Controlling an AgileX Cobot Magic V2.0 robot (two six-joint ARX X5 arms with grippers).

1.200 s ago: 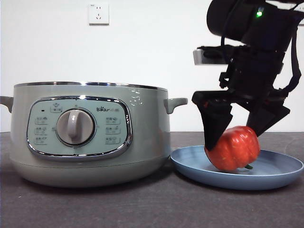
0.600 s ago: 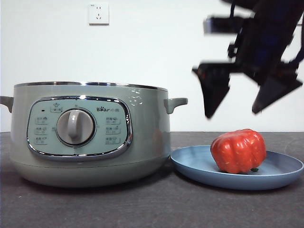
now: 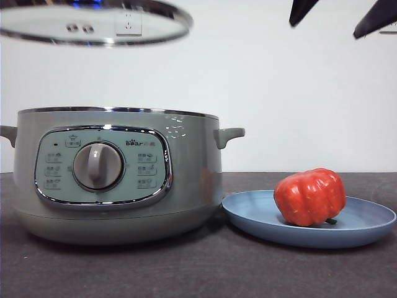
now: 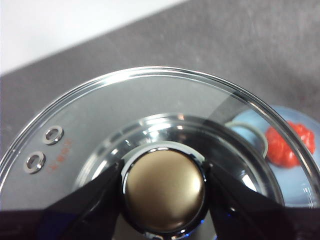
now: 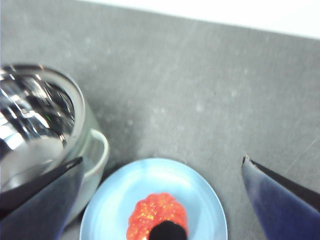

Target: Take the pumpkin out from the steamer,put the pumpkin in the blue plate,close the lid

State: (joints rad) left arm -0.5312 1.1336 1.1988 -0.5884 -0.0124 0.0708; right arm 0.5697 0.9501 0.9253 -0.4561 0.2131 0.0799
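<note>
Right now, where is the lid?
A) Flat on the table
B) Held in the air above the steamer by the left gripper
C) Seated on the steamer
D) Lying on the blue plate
B: the left gripper clamps the lid by its knob, hanging clear above the open steamer.

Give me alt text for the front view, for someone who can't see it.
A glass lid hangs in the air above an open sage-green Bear steamer. Beside the steamer, a red-orange pumpkin sits on a blue plate. Two black jaw tips of the right gripper, spread apart, show at the top corner.
</note>
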